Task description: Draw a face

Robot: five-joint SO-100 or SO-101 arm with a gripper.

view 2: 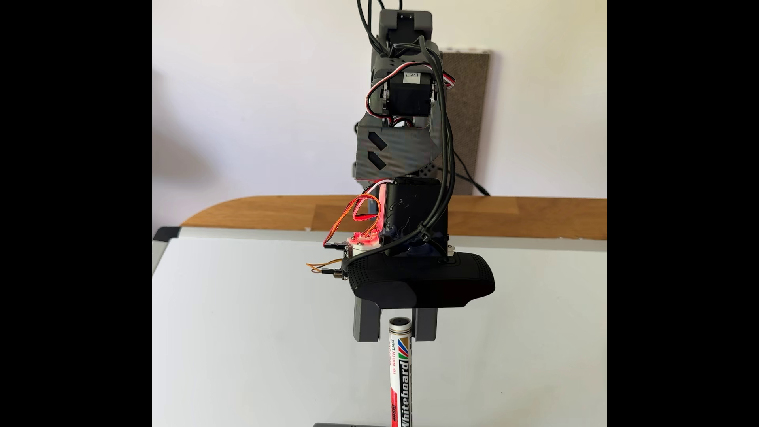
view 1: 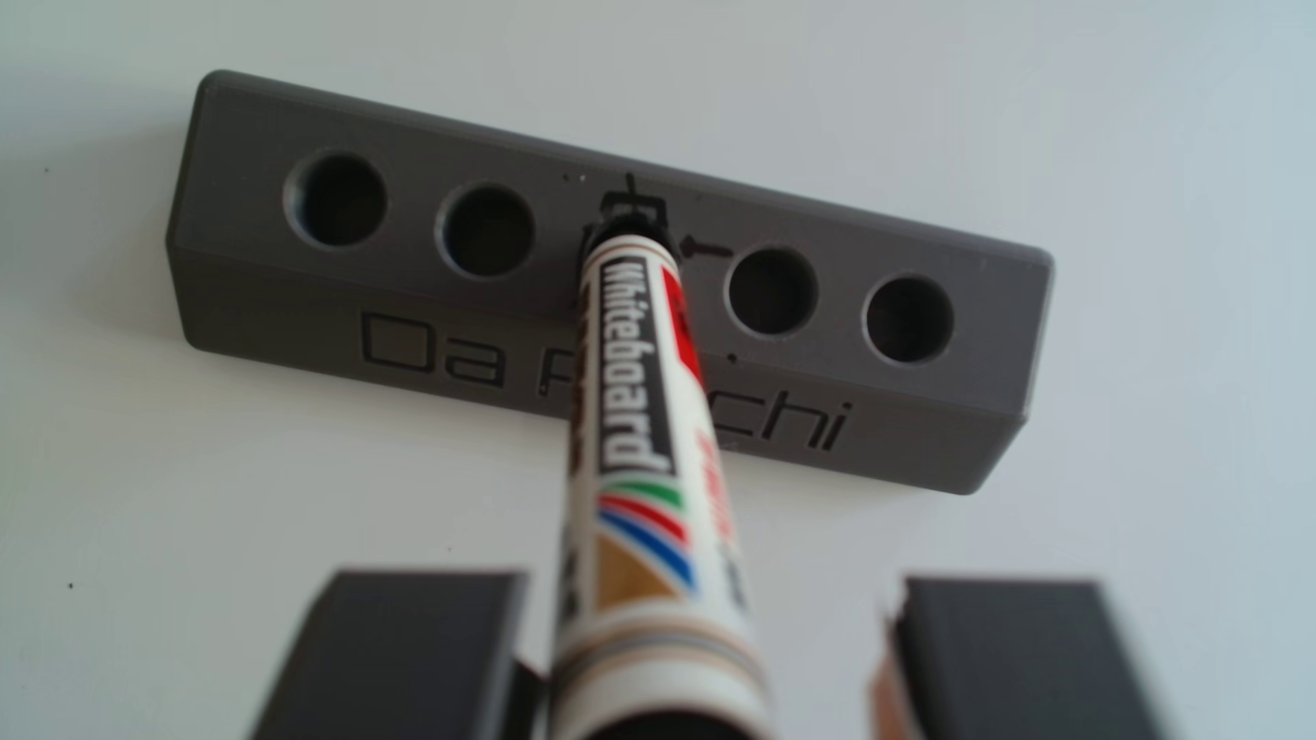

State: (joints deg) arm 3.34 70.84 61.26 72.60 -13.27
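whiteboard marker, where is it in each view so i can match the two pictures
Other view: the marker runs up the middle, from between the open jaws at the bottom edge to the centre of the grey block.
Fixed view: the marker stands upright at bottom centre, its top between the jaws.
Shared landmark: the "Whiteboard" lettering on the barrel, and the white board beneath.

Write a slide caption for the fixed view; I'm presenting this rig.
Open end effector straddles an upright whiteboard marker above the white board.
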